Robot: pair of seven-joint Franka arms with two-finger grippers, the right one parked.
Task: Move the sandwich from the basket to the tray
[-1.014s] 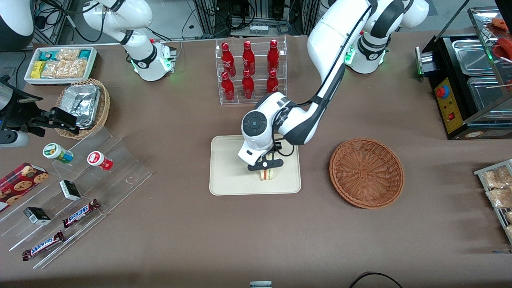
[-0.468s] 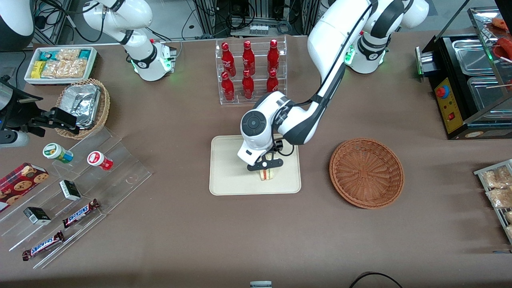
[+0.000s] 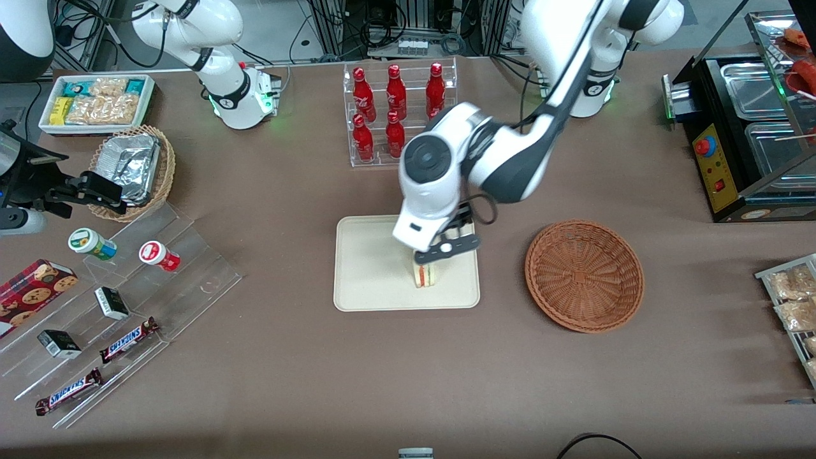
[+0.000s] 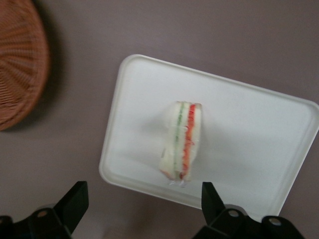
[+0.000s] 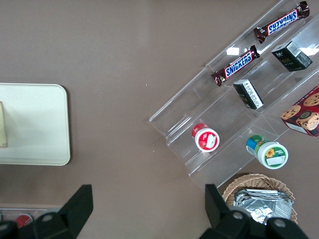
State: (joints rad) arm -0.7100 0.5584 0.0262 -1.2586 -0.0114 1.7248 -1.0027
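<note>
Lifted since a second ago, the hand (image 3: 446, 247) now hangs above the tray (image 3: 363, 280) with its fingers spread wide and holding nothing, where before it sat low around the sandwich (image 3: 425, 275). That sandwich stands on its own on the tray, on edge, with the red, orange and green layers of its cut side turned toward the front camera, in the part of the tray nearer the basket (image 3: 584, 275). From the wrist camera the sandwich (image 4: 181, 141) is seen well below the two dark fingertips (image 4: 74, 203), apart from both, resting on the pale tray (image 4: 249, 119) with bare tray surface all round it. Reddish-brown and round, the basket (image 4: 20, 64) sits on the brown worktop (image 3: 408, 370) beside the tray, toward the working arm's end, with nothing visible inside it.
</note>
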